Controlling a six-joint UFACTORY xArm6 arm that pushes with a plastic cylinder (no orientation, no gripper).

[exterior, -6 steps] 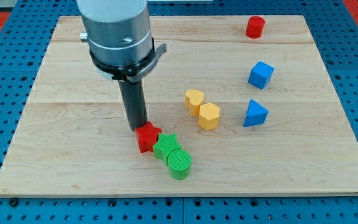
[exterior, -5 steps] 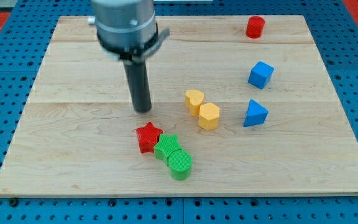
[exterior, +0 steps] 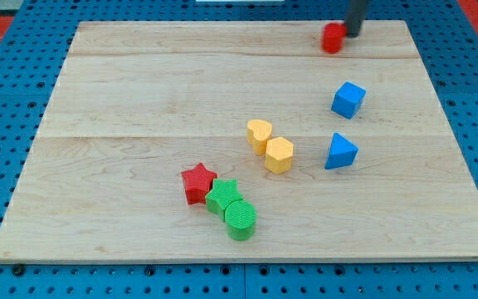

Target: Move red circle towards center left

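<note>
The red circle (exterior: 332, 38) is a small red cylinder near the board's top edge, right of centre, and looks slightly blurred. My tip (exterior: 352, 34) is at the view's top, right against the red circle's right side. Only the lower part of the dark rod shows. The wooden board (exterior: 123, 100) fills most of the view.
A red star (exterior: 197, 183), a green star (exterior: 222, 198) and a green circle (exterior: 240, 220) cluster at lower centre. A yellow heart (exterior: 259, 134) and a yellow hexagon (exterior: 279, 154) sit at centre. A blue cube (exterior: 348, 100) and a blue triangle (exterior: 339, 152) lie at right.
My tip left the red star, rose toward the view's top and crossed to the right, now beside the red circle. The red circle has shifted slightly left.
</note>
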